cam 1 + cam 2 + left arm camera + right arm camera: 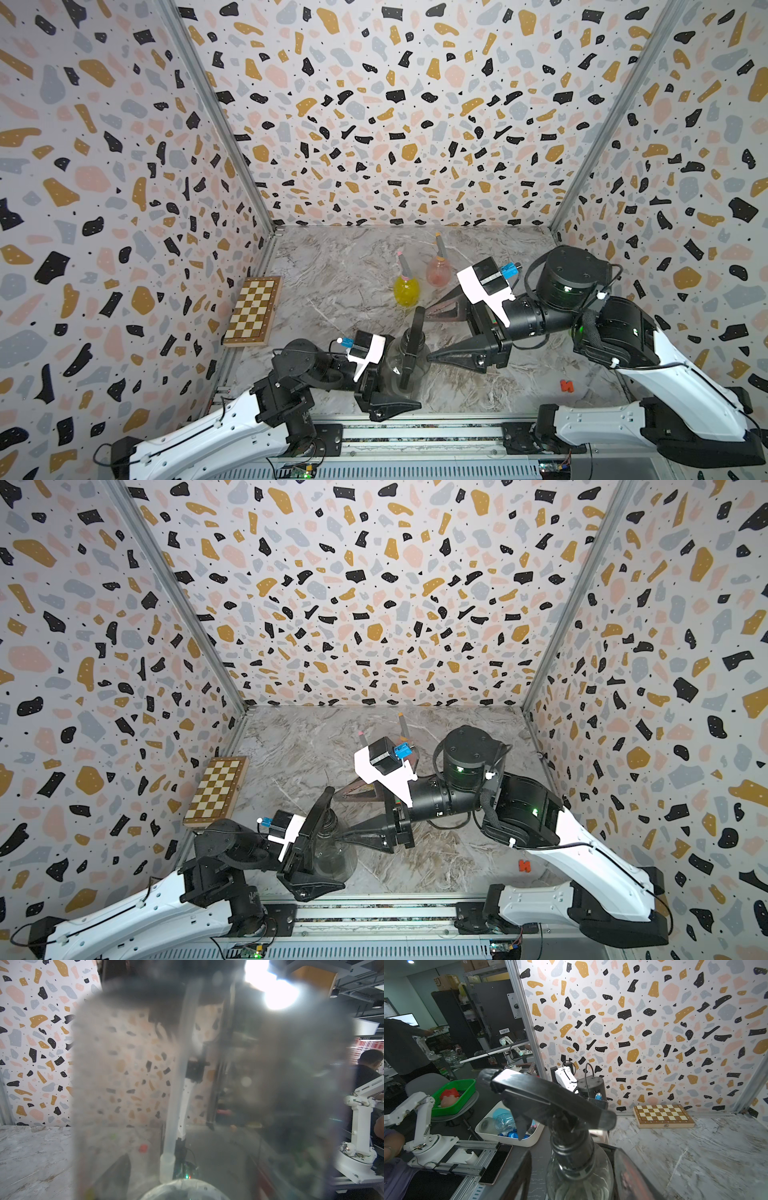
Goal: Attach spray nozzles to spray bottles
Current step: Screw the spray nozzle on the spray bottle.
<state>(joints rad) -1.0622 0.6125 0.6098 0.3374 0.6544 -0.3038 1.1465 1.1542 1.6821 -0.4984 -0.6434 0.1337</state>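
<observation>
With the left gripper (397,376) clamped on the grey bottle (577,1178) near the front edge of the counter (332,270), close the open right gripper (429,334) squarely on the collar of the black nozzle (550,1101) and twist without tilting

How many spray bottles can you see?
3: a yellow bottle mid-table, a pink bottle farther back beside it, and a grey bottle near the front, in the left pincer. More may be hidden.
</observation>
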